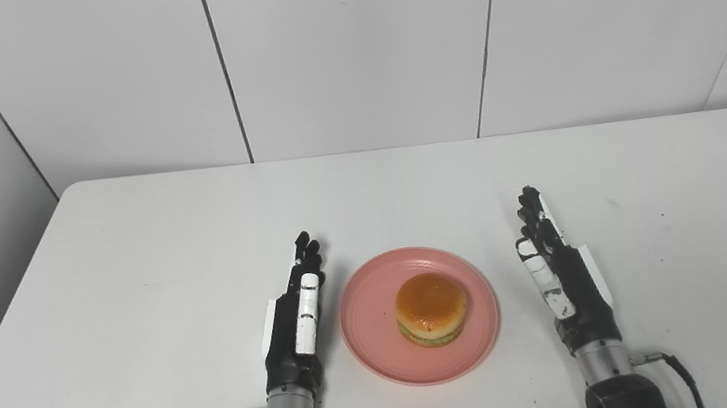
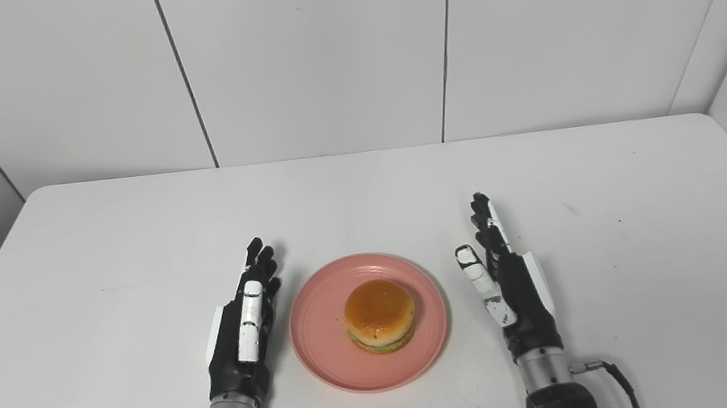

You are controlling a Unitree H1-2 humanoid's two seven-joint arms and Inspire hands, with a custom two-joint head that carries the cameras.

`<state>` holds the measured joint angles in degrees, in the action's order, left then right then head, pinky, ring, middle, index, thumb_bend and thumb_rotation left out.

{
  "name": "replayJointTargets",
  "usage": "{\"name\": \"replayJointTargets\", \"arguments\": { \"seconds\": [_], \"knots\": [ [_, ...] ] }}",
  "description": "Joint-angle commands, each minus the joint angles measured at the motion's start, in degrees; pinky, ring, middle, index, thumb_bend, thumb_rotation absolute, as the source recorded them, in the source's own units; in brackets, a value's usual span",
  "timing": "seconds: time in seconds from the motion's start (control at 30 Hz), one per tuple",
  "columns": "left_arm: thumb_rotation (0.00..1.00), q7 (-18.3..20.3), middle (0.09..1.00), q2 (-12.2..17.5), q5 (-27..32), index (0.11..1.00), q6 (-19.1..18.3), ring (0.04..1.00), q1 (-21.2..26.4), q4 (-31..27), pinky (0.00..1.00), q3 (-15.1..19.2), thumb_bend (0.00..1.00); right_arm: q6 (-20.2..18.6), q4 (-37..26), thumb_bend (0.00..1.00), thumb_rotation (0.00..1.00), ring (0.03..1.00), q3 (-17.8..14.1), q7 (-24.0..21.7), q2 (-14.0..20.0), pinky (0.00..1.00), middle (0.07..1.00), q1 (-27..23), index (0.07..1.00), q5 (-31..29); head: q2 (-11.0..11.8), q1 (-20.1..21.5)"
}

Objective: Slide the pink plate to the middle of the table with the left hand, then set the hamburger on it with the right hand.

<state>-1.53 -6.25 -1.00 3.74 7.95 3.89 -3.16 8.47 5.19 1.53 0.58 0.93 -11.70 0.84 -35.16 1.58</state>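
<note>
**A:** Where's the food sitting?

**B:** The hamburger (image 1: 431,309) is on the pink plate (image 1: 373,329), a little toward the right side of it, and the plate lies on the white table (image 1: 132,262) near my edge, roughly midway across its width.

**A:** Do your two eyes disagree on anything?

**B:** Hardly. The right eye sees the plate and both arms further left in its picture, and it catches a bit more of the cable by my right wrist. In the right eye the thumb of my right hand (image 2: 513,297) stands clearly apart from the rest of the fingers; in the left eye it lies closer against them. Otherwise the scene is the same.

**A:** And your hands?

**B:** My left hand (image 1: 298,318) lies just beside the plate's left rim, fingers (image 1: 305,250) stretched out straight and pointing away from me, the white thumb along the top. It holds nothing, and I cannot tell whether its side touches the rim. My right hand is on the other side, a clear gap from the right rim, fingers extended and spread a little, also holding nothing. Neither hand touches the hamburger
</note>
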Motion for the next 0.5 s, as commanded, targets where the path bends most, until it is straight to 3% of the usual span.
{"name": "replayJointTargets", "arguments": {
  "seconds": [0.0, 0.47],
  "knots": [
    [1.0, 0.1, 0.989, 2.0, -1.4, 0.986, -0.1, 0.997, -2.5, 1.7, 1.0, 0.1, 0.51, -1.0, 1.0, 0.54, 0.97, 1.0, 0.3, -1.3, -1.0, 1.0, 1.0, 2.4, 1.0, -1.8, 0.0, -0.1],
    [1.0, 0.7, 1.0, 2.8, -0.4, 1.0, 0.4, 1.0, -2.4, 2.0, 1.0, 0.2, 0.52, -3.5, 1.2, 0.52, 1.0, 1.0, -0.2, -2.6, -2.7, 1.0, 1.0, 2.9, 1.0, -5.3, -0.5, -0.1]
  ]
}}
